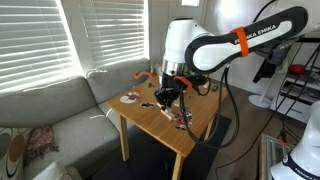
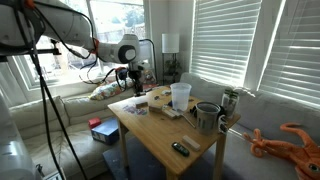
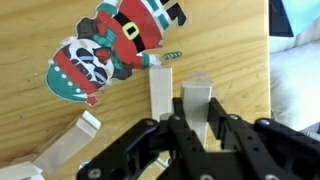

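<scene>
In the wrist view my gripper (image 3: 198, 128) is shut on a pale wooden block (image 3: 197, 97) that stands upright between its fingers, above the wooden table (image 3: 230, 50). A second block (image 3: 161, 92) lies flat just to its left, touching it or nearly so. A third block (image 3: 70, 146) lies tilted at the lower left. A flat red, green and white Christmas figure (image 3: 110, 45) lies beyond the blocks. In both exterior views the gripper (image 1: 165, 94) (image 2: 135, 84) hangs low over one end of the table (image 1: 172, 128) (image 2: 150, 135).
On the table stand a clear plastic cup (image 2: 180, 95), a metal mug (image 2: 207, 117) and a can (image 2: 231, 103), with a small dark object (image 2: 180, 149) near one edge. A grey sofa (image 1: 45, 110) adjoins the table. An orange plush octopus (image 2: 290, 140) lies beside it.
</scene>
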Controlling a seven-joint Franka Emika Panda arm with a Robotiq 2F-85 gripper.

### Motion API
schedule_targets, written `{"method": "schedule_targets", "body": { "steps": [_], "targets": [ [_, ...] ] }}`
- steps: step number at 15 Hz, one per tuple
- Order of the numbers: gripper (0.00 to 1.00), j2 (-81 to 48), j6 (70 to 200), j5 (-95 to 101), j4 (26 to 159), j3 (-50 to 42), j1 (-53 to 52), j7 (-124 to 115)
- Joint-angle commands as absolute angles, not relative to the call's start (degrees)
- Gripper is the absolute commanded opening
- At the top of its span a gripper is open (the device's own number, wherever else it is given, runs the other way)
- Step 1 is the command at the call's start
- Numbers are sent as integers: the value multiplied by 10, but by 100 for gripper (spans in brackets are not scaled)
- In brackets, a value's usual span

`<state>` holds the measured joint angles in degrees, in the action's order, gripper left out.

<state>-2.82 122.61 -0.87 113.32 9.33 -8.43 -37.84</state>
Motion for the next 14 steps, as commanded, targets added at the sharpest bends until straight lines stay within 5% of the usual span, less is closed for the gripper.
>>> {"method": "schedule_targets", "body": {
  "steps": [1,14],
  "targets": [
    [7,-79,1200,-1,1082,91,-95,-393],
    [7,-134,1155,22,1033,79,-121,-394]
  ]
}}
